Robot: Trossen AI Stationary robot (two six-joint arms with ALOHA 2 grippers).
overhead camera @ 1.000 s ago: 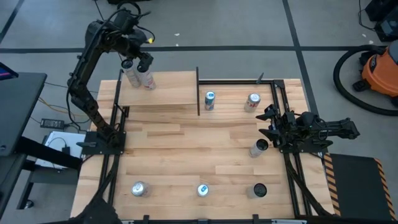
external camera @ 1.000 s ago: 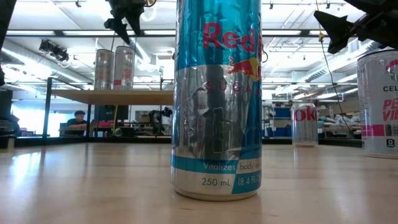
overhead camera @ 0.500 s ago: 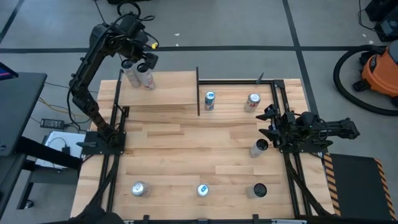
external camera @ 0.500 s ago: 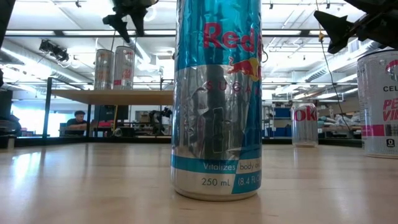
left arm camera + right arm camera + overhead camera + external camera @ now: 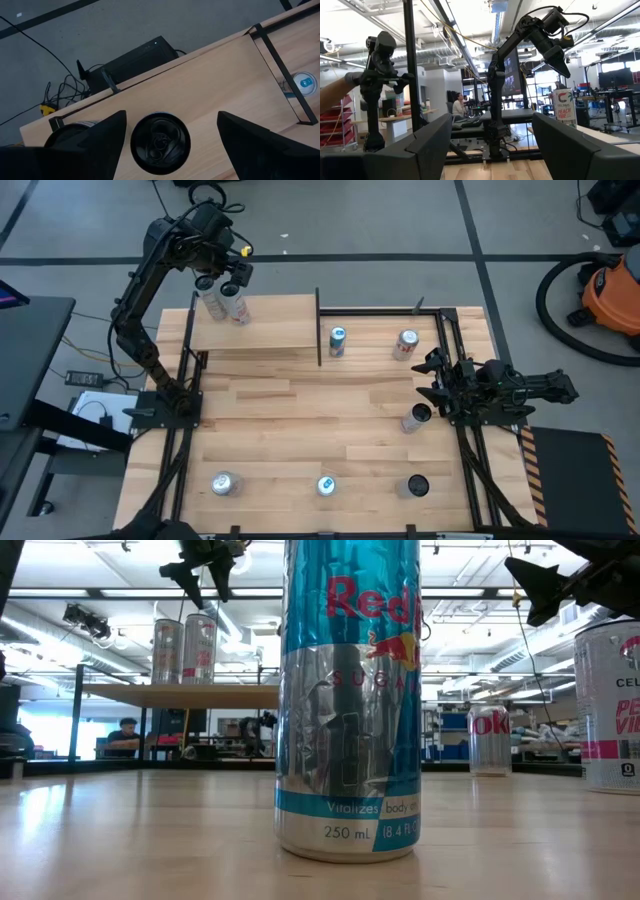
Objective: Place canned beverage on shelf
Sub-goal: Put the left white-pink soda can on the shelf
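The shelf (image 5: 265, 330), a pale-wood panel with black rod edges, stands raised at the table's far left. Two cans (image 5: 212, 302) (image 5: 237, 307) stand upright on their bases near its far left corner, and in the low view (image 5: 167, 650) (image 5: 200, 648) they stand side by side. My left gripper (image 5: 222, 278) hangs open above them, pointing steeply down and touching neither. In the left wrist view one dark can top (image 5: 160, 144) lies below the gap between the fingers. My right gripper (image 5: 432, 377) rests open at the table's right edge.
Two cans (image 5: 337, 341) (image 5: 406, 344) stand on the tabletop right of the shelf, and one (image 5: 416, 417) stands by my right gripper. Three cans (image 5: 222, 484) (image 5: 326, 486) (image 5: 417, 486) line the near edge. Black frame rods (image 5: 319, 325) run along the shelf's right side.
My left gripper has rolled at the wrist while staying open above the two cans on the shelf. The cans have kept their places.
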